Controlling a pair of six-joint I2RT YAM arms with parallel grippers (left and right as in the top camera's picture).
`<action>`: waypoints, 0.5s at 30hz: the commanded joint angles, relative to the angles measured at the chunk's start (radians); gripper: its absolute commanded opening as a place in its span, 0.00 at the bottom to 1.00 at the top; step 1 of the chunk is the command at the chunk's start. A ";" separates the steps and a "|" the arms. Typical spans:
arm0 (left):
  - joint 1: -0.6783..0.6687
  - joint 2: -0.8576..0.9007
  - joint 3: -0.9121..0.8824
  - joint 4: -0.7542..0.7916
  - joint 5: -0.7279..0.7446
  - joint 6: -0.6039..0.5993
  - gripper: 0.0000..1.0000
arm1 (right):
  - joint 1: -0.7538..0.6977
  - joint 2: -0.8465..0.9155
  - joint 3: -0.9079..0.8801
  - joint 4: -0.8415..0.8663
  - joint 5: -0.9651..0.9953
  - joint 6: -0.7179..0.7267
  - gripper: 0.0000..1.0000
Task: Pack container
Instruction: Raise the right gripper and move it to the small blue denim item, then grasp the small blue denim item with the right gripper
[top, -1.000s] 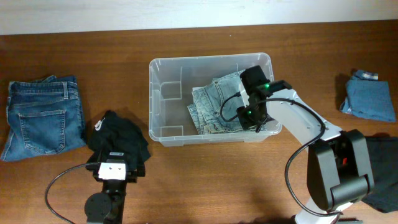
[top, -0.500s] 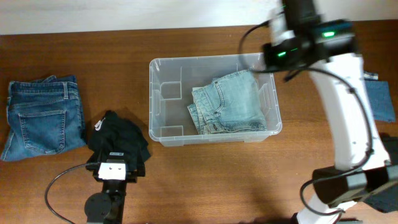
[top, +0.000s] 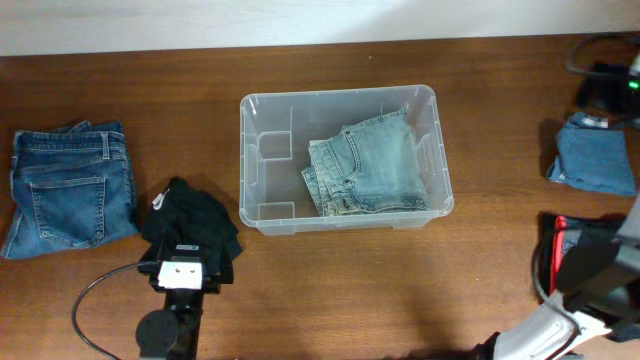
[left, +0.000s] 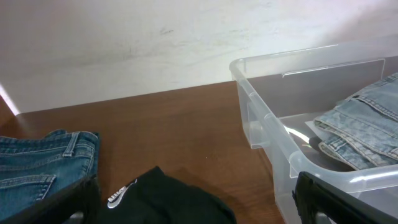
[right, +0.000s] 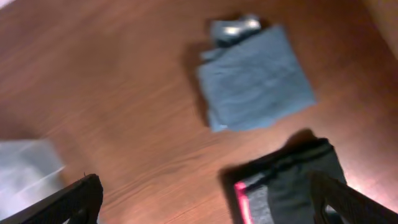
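The clear container (top: 262, 205) stands mid-table with a folded pair of light jeans (top: 368, 168) lying in its right half. In the left wrist view the container's near wall (left: 273, 134) and the light jeans (left: 364, 130) appear at the right. My left gripper (left: 196, 210) is open, well above a black garment (top: 195, 218) with nothing gripped. My right gripper (right: 208, 208) is open and empty, high over the table's right end, above a folded blue cloth (right: 258, 78) and a dark garment with a pink band (right: 292, 186). Part of the right arm (top: 605, 85) shows at the overhead view's top right edge.
Folded dark blue jeans (top: 68, 188) lie at the far left and show again (left: 37, 165) in the left wrist view. The blue cloth (top: 593, 160) and the dark garment (top: 590, 250) lie at the right edge. A pale wall (left: 155, 37) runs behind the table.
My right gripper has opened and let go of the light jeans in the container, then risen and swung away to the far right. The left arm has not moved.
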 joint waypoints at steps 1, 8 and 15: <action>-0.005 -0.006 -0.005 0.000 0.001 0.005 0.99 | -0.060 0.101 0.011 0.011 -0.040 0.013 0.98; -0.005 -0.006 -0.005 0.000 0.001 0.005 0.99 | -0.079 0.304 0.011 0.080 -0.029 -0.089 0.98; -0.005 -0.006 -0.005 0.000 0.001 0.005 0.99 | -0.080 0.409 0.011 0.140 0.029 -0.130 0.98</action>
